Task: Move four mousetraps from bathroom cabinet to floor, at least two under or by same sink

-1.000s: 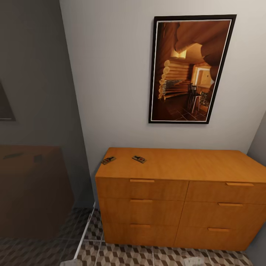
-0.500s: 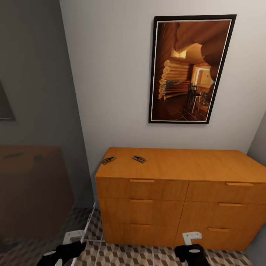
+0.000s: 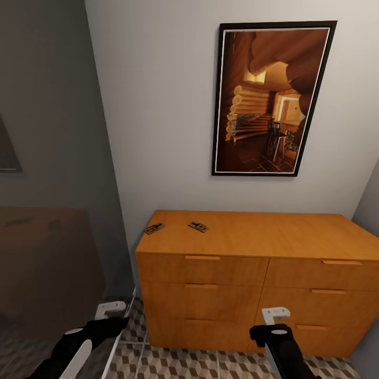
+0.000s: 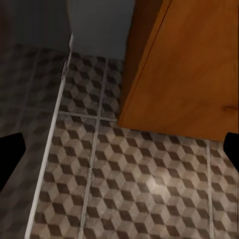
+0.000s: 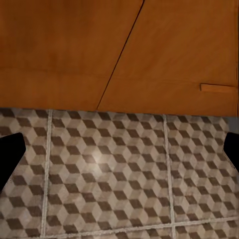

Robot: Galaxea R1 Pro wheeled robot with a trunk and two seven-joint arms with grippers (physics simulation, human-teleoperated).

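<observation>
Cabinet top: two mousetraps | drawers closed

Pale wall w/ black-framed picture (log-cabin interior), darker grey panel at left reflecting the room, narrow pale strip across the floor.
</observation>
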